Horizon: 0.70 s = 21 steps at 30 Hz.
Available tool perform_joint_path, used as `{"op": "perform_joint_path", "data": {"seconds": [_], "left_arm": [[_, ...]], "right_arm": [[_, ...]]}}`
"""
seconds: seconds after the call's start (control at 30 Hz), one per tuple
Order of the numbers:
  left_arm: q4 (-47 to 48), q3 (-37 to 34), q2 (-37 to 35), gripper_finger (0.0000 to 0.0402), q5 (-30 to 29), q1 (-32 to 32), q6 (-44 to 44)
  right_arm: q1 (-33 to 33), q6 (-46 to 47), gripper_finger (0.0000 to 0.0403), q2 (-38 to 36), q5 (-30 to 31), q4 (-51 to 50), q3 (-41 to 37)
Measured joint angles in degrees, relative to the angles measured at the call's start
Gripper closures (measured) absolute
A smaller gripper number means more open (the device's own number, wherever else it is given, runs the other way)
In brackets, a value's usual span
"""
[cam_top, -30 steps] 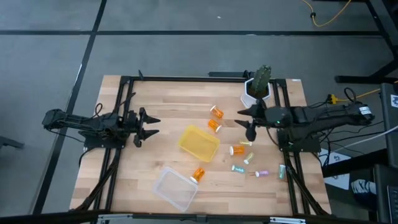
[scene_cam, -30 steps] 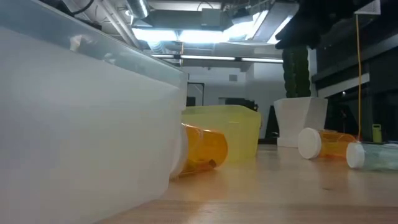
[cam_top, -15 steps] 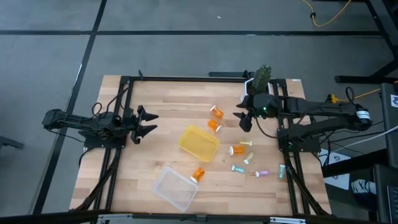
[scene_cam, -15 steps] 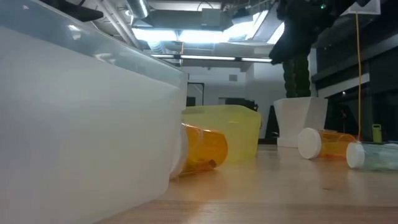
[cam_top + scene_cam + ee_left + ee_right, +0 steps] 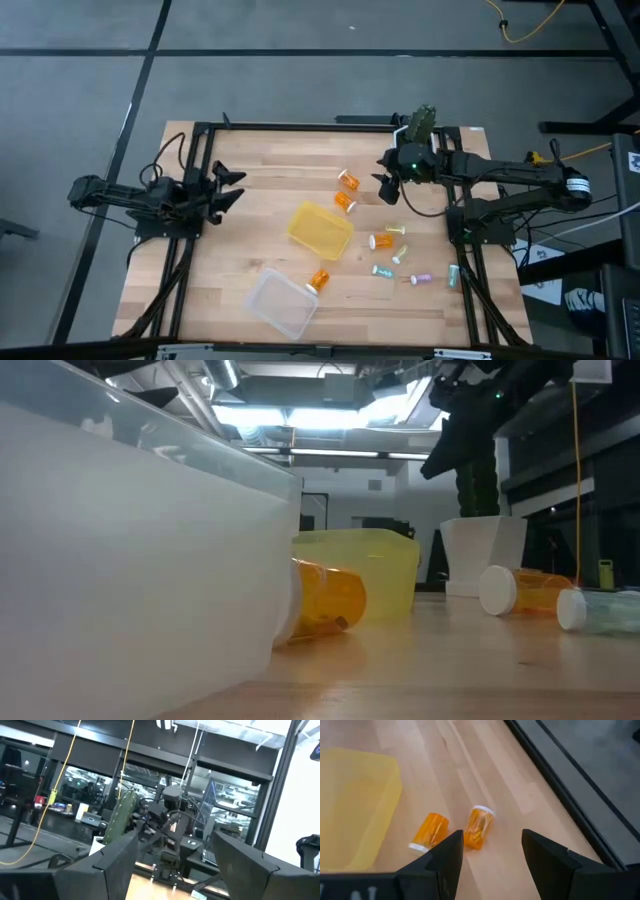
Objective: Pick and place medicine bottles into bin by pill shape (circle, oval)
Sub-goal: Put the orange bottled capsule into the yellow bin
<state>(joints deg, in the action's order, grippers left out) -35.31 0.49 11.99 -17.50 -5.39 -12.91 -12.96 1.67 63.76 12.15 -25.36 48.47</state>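
Two orange bottles with white caps (image 5: 349, 180) (image 5: 343, 201) lie on their sides on the table, far of the yellow bin (image 5: 320, 230); both show in the right wrist view (image 5: 479, 827) (image 5: 430, 832). My right gripper (image 5: 385, 185) hangs open and empty above the table, just right of them. More bottles lie near the right: an orange one (image 5: 382, 241) and several slim pastel vials (image 5: 400, 255). Another orange bottle (image 5: 318, 280) lies against the clear bin (image 5: 282, 303). My left gripper (image 5: 228, 185) is open and empty at the table's left.
A white pot with a cactus (image 5: 415, 140) stands at the far right, close behind my right arm. The black frame rails (image 5: 300, 127) run along the table's edges. Bare wood lies between my left gripper and the yellow bin.
My right gripper has gone toward the table's left and far edge, closer to the two far orange bottles, staying open. My left gripper has shifted a little toward the far edge. No bottle has moved.
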Motion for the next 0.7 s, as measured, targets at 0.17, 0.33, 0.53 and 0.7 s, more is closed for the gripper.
{"op": "perform_joint_path", "data": {"seconds": [0.17, 0.33, 0.53, 0.7], "left_arm": [[-0.37, 0.0, 0.0, 0.015, -3.38, -0.02, -0.05], [-0.12, 0.0, 0.0, 0.015, -5.98, 0.0, -0.69], [1.05, 0.0, 1.08, 0.015, -5.92, 0.0, 3.18], [0.98, 0.0, 1.09, 0.015, -5.82, -0.02, 2.34]], "right_arm": [[-0.02, 7.73, 0.0198, 1.32, -1.75, 0.96, 0.0], [-0.02, 6.56, 0.0198, 3.22, -1.58, 6.66, -0.02], [-0.02, 4.66, 0.0198, 5.76, -2.11, 12.78, -0.02], [-0.02, 11.76, 0.0198, 6.06, -8.53, 13.52, -0.04]]}}
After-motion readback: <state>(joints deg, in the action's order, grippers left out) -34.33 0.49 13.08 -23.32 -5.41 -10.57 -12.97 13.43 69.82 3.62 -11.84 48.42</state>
